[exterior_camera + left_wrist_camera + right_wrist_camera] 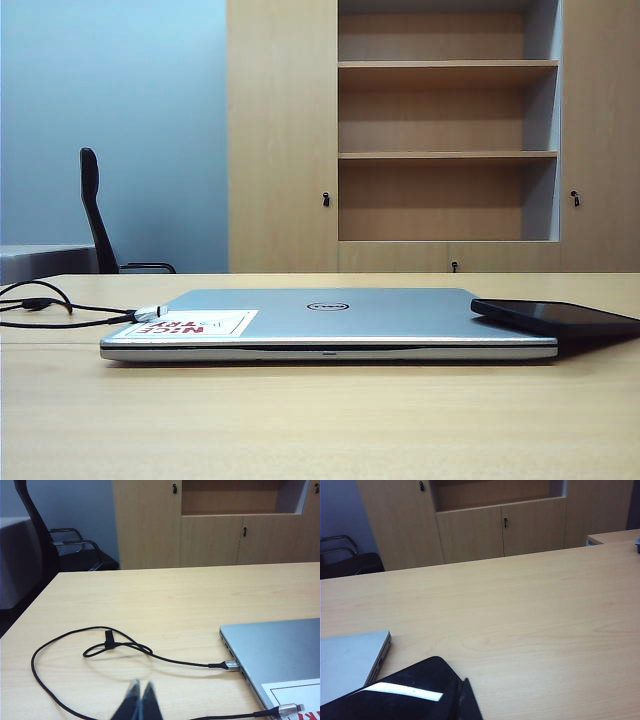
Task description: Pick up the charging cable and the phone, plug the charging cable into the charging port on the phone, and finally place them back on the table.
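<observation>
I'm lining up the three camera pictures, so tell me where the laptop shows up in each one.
Exterior view: the laptop lies closed across the middle of the table, the phone propped on its right end.
Left wrist view: only its corner, lower right, a cable plug beside its edge.
Right wrist view: only a corner, lower left, beside the phone.
Shared landmark: the wooden cabinet behind the table.

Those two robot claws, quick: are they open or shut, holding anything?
Left gripper: shut, empty, above the thin black charging cable.
Right gripper: shut, empty, beside the flat glossy black phone.
</observation>
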Robot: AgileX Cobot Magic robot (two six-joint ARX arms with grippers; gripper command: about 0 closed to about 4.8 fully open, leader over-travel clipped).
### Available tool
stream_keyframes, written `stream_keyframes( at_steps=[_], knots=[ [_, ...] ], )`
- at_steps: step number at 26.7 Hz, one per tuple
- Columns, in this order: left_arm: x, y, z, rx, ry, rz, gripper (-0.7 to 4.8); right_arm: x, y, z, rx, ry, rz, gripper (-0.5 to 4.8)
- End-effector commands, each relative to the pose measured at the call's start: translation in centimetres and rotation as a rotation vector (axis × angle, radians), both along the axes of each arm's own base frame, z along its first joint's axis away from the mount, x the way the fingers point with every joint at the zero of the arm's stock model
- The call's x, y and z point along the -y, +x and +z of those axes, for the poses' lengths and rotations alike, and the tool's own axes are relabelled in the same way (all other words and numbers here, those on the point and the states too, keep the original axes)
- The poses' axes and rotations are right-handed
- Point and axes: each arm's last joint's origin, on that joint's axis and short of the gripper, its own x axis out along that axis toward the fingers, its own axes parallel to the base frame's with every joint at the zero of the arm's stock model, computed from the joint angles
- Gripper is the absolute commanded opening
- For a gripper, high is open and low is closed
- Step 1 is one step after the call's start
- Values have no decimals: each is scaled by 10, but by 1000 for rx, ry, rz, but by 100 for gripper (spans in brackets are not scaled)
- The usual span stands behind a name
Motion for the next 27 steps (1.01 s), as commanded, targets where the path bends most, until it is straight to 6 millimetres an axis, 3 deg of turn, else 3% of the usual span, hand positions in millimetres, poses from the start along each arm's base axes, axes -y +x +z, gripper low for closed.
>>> stream_keyframes(
  at_steps=[1,8,12,15,19,27],
  knots=[
    [0,0,1,8,1,2,-6,0,0,1,19,-5,-2,-1],
    [0,0,2,9,-43,0,-6,0,-1,9,44,-27,-1,-1],
    [0,-2,11,37,-80,-4,-6,0,-6,28,98,-28,-3,-1],
    [0,-6,26,77,-147,-12,-6,0,-10,46,127,-28,-3,-1],
    [0,-17,65,183,-178,-25,-6,-1,-13,88,159,-27,1,-1],
    [0,-15,105,193,-178,-28,-6,-2,2,139,151,-32,61,-1]
  ],
)
